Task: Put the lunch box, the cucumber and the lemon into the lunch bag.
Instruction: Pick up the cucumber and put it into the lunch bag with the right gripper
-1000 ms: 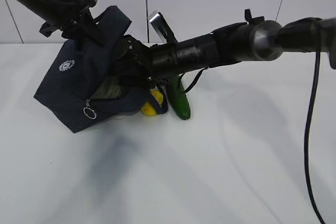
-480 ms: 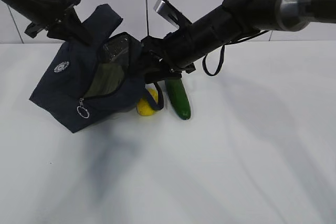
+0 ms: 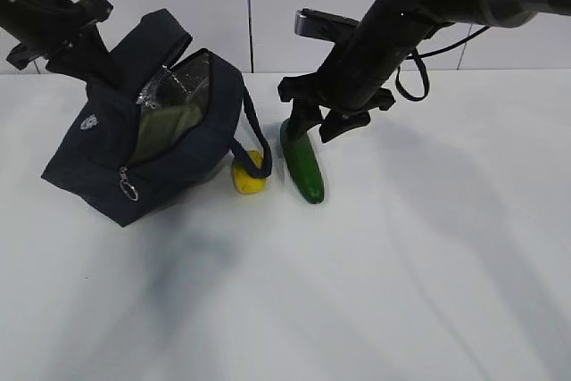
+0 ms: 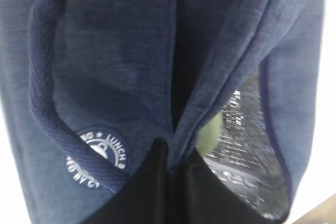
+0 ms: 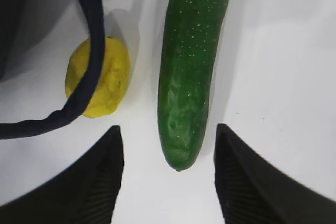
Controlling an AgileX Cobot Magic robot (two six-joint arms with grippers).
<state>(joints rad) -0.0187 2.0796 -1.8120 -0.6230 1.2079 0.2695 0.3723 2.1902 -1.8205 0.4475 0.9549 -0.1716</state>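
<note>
1. The bag (image 3: pixel 169 144) sits tilted at the left of the table (image 3: pixel 401 265), mouth open, silver lining showing.
2. The box (image 3: pixel 165 131) lies inside the bag, green lid visible.
3. The left hand (image 4: pixel 176 174) is clamped on the bag's upper edge.
4. The lemon (image 3: pixel 249 176) lies just right of the bag, a handle (image 5: pixel 89 51) draped over it.
5. The cucumber (image 3: pixel 302 162) lies just right of the lemon.
6. The right hand (image 5: pixel 169 179) hangs over the cucumber, spread wide and empty, fingers (image 5: pixel 100 182) either side of its end.
</note>
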